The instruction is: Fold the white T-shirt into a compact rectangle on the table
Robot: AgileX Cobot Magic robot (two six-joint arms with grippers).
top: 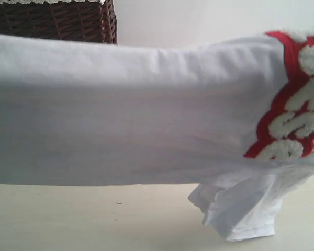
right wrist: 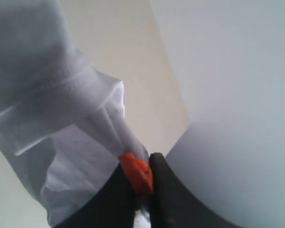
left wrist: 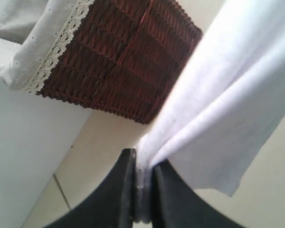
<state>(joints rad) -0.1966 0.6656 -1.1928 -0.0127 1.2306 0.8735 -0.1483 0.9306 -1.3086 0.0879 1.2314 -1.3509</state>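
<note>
Pale beige surface [top: 94, 219] lies bare under the shirt [top: 136, 115], which hangs stretched across the exterior view with its lower edge clear of the surface on the left. On the right a bunched fold droops toward the surface; contact cannot be told. Red-banded letters [top: 293, 104] sit at the shirt's right end. Behind its top edge, far left, stands a wicker basket [top: 57, 21] against a pale wall [top: 199, 21]. The left tool [left wrist: 143, 164] is clenched on a thin gathered edge of the shirt, its dark fingers [left wrist: 121, 194] shut with cloth between, and the basket's lace trim [left wrist: 57, 47] is beyond. The right tool [right wrist: 145, 166] grips a bunched hem, an orange patch of the shirt showing at the fingers, above the surface.
</note>
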